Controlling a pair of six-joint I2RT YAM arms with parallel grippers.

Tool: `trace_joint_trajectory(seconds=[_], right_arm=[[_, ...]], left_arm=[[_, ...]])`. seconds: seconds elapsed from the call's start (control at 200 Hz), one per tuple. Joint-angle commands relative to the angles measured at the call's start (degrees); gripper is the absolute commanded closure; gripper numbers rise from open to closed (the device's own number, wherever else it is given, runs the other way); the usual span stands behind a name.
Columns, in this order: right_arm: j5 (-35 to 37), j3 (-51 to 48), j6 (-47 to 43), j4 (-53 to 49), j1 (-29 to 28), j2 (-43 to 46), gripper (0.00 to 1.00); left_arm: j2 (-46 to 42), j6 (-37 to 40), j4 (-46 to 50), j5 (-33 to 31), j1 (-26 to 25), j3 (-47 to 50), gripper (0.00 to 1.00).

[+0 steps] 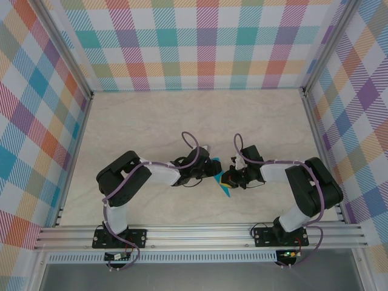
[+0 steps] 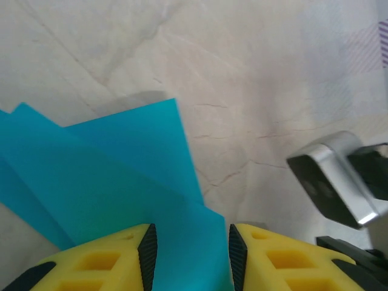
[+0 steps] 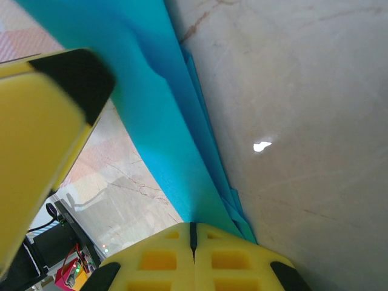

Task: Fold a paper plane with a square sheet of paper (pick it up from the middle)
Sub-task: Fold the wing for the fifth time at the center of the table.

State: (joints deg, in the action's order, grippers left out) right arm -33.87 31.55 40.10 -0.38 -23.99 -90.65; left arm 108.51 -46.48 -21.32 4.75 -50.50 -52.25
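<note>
Square sheet of paper, partly folded, between the two hands: right hand clamped on one edge; left hand parted, sheet lying between its fingers.

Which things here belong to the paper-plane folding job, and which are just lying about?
Job in hand:
- partly folded teal paper
- right tool, shut on the paper's edge
- left tool, open, with the paper between its fingers

Just surroundings:
- table
- plaid walls
- aluminium frame
</note>
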Motion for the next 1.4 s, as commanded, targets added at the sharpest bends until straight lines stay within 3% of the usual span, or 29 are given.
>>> trace_joint_trajectory(seconds=[0.0,0.875,1.17,1.395], right_arm=[[4.9,-2.3,0.1,-3.1,-0.2,-2.1,1.0],[3.2,-2.4,-0.5,-4.3,-0.1,-0.2,1.0],[2.2,-1.9,0.8,-2.6,-0.1,-0.6,1.0],[2.5,-2.1,1.7,-1.9,-0.1,-0.2,1.0]], left_arm=[[1.0,1.1,-0.1,-4.0,0.4,-0.4,0.62],[2.3,1.4,21.3,-9.9,8.2,-9.8,0.62],[-5.8,4.8,22.1,-5.0,7.8,-11.6,0.61],[-8.8,4.3,20.3,-1.3,4.1,-10.4,0.61]])
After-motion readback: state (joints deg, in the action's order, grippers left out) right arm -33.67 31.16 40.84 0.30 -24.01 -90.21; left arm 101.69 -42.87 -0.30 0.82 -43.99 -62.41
